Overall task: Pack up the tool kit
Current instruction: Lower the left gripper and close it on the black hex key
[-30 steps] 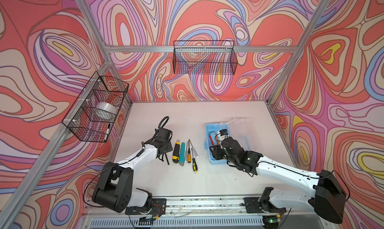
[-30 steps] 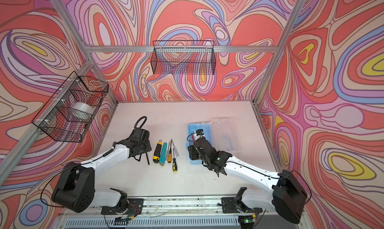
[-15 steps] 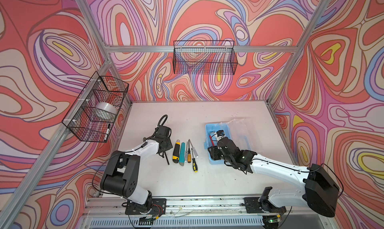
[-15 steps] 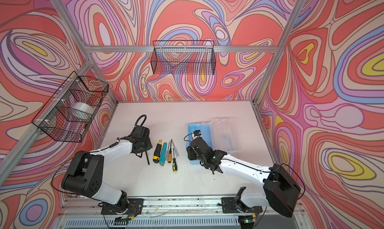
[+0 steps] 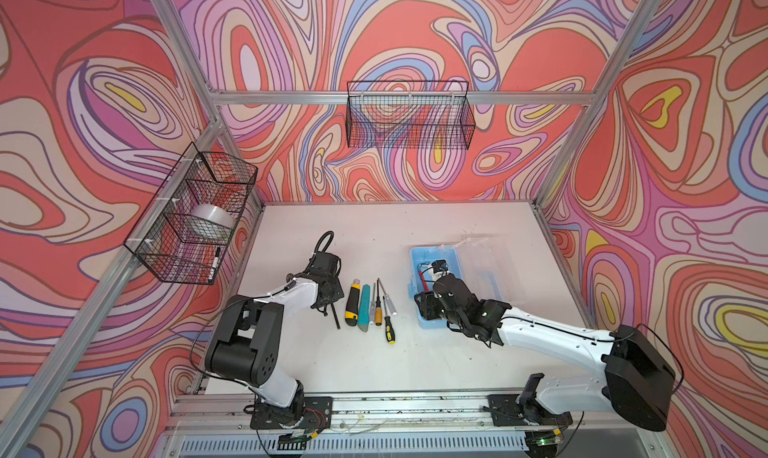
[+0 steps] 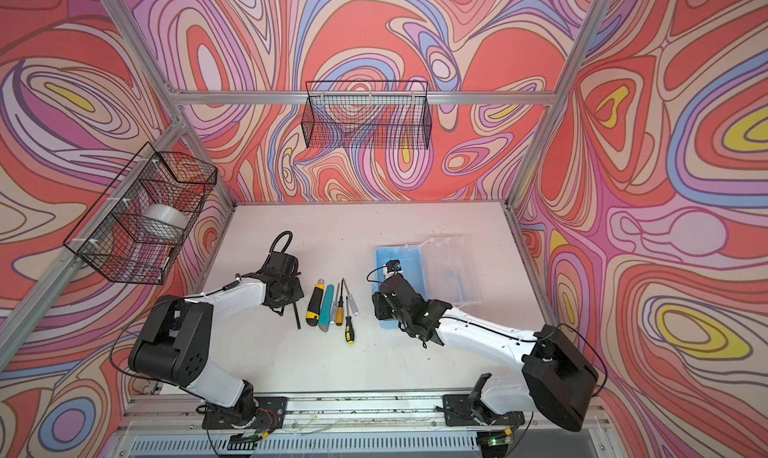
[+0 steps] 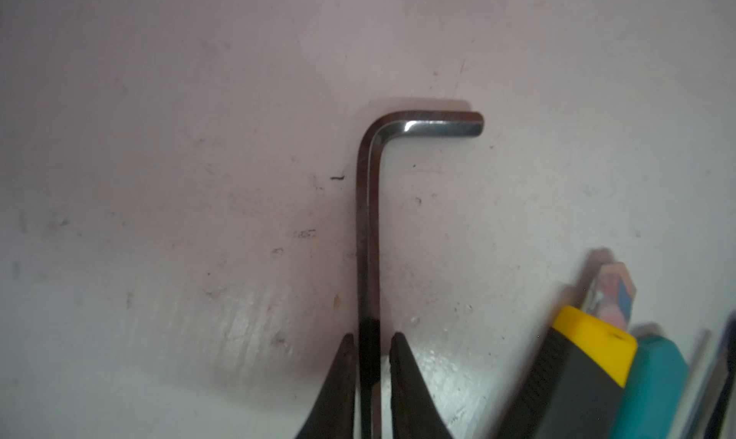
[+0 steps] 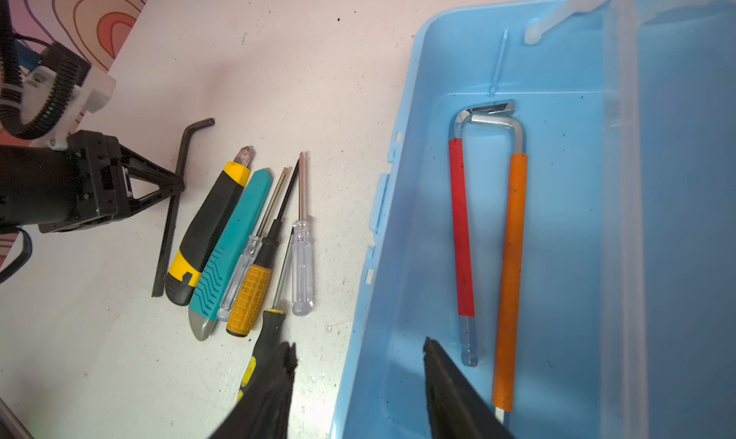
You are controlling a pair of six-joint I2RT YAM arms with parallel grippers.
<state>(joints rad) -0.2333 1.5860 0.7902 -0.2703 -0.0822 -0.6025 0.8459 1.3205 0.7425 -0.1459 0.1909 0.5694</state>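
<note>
A black hex key (image 7: pixel 368 218) lies flat on the white table, left of the row of tools. My left gripper (image 7: pixel 370 337) is closing on its long shaft, one finger on each side. The light-blue box (image 8: pixel 398 178) stands open, with its clear lid (image 5: pixel 486 269) folded out to the right. Inside lie a red-sleeved hex key (image 8: pixel 462 226) and an orange-sleeved one (image 8: pixel 511 257). My right gripper (image 8: pixel 358 349) is open astride the box's left wall near its front corner, gripping nothing. In both top views the grippers (image 5: pixel 330 304) (image 6: pixel 380 306) stay low.
Between the arms lie a yellow-black utility knife (image 8: pixel 207 234), a teal knife (image 8: pixel 231 249) and several screwdrivers (image 8: pixel 251 297). One black wire basket (image 5: pixel 409 115) hangs on the back wall. Another (image 5: pixel 191 215), on the left wall, holds a tape roll (image 5: pixel 210 221).
My left jaws have closed in on the black hex key's shaft, and the left arm's elbow has risen. The right gripper has edged slightly along the box's front corner.
</note>
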